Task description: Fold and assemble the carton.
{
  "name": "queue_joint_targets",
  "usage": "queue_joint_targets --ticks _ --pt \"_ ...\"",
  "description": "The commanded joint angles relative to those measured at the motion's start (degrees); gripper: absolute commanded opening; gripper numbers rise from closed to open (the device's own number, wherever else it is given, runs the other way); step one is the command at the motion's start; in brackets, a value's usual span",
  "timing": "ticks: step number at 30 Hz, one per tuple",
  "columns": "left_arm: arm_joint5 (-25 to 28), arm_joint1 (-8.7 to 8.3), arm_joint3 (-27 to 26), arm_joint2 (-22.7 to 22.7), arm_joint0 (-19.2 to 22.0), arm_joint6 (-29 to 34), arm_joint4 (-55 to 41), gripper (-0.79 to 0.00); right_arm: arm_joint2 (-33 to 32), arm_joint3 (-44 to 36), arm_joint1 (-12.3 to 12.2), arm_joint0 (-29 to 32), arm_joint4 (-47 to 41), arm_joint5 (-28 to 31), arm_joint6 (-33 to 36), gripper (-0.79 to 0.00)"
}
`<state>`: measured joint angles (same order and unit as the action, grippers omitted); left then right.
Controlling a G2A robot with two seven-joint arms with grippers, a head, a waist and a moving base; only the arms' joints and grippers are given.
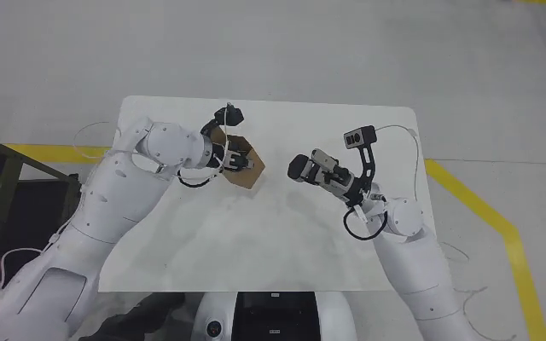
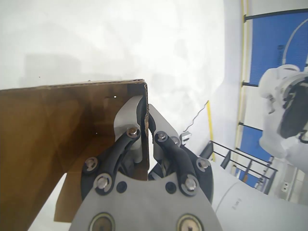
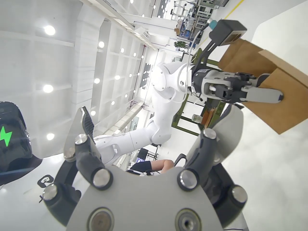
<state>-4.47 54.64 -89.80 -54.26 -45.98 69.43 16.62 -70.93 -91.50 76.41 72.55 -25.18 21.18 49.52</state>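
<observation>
Carton (image 1: pixel 243 166) partly open, at 11 o'clock of counter (image 1: pixel 281 247) centre. Left hand (image 2: pixel 146 114) pinches one wall, finger inside, finger outside. Right hand (image 1: pixel 296 167) spread wide, empty, at carton's 3 o'clock. Likely best: hold pinch firm, push flap along crease with right hand, slowly.

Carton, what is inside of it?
Inside the carton sits one finger of the left end effector, pinching its wall. Otherwise bare cardboard; the end effector covers the rest.

Carton (image 2: pixel 48 126): brown corrugated cardboard, matt, fluted edge showing. Left gripper (image 2: pixel 146 114): brushed metal fingers (image 2: pixel 125 115), black plastic links. Table (image 1: pixel 281 247): white, smooth, faint sheen.
</observation>
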Motion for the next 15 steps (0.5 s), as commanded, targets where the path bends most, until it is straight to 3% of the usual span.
queue_joint_targets --ticks 1,9,15 --pt "0.42 -0.09 -1.58 1.03 -0.53 -1.07 4.84 -0.785 -1.08 -0.07 -0.3 0.44 1.9 0.14 -0.45 0.0" --pt "2.1 -0.18 -7.87 5.18 -3.28 -3.72 18.95 -0.785 -3.79 -2.31 -1.25 2.66 8.81 0.51 -3.27 0.0" --pt "0.44 0.43 -9.12 8.03 -4.67 -4.42 23.82 -0.785 -4.46 -3.32 -1.67 3.51 9.81 0.02 -4.08 0.0"
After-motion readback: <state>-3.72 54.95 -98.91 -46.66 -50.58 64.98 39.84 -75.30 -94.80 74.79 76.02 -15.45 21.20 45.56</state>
